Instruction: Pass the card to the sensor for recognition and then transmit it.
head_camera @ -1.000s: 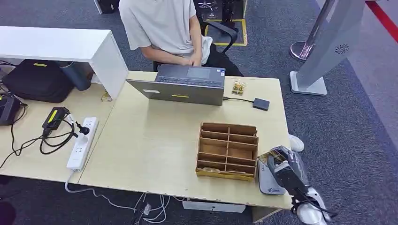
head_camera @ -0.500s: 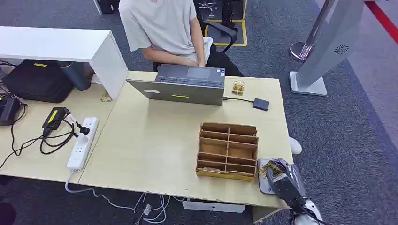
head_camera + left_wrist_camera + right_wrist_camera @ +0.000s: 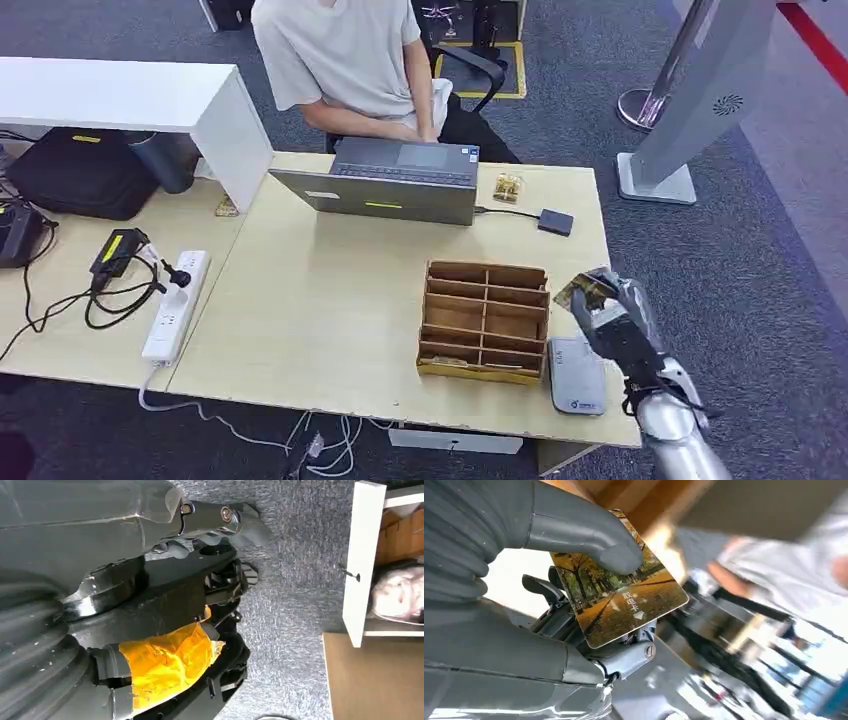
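Head view looks down on the desk (image 3: pixel 330 310); right wrist view sits close behind the right hand (image 3: pixel 524 580).

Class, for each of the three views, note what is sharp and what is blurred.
Head view: evenly lit and sharp. Right wrist view: the card under the right hand thumb is crisp, the background smeared and overexposed. Left wrist view: sharp on the carpet.

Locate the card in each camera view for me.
Head view: card in the right hand, above the table's right edge, beside the wooden organizer.
Left wrist view: not in it.
Right wrist view: card centre, pinched under the thumb.
Shared landmark: the right hand.
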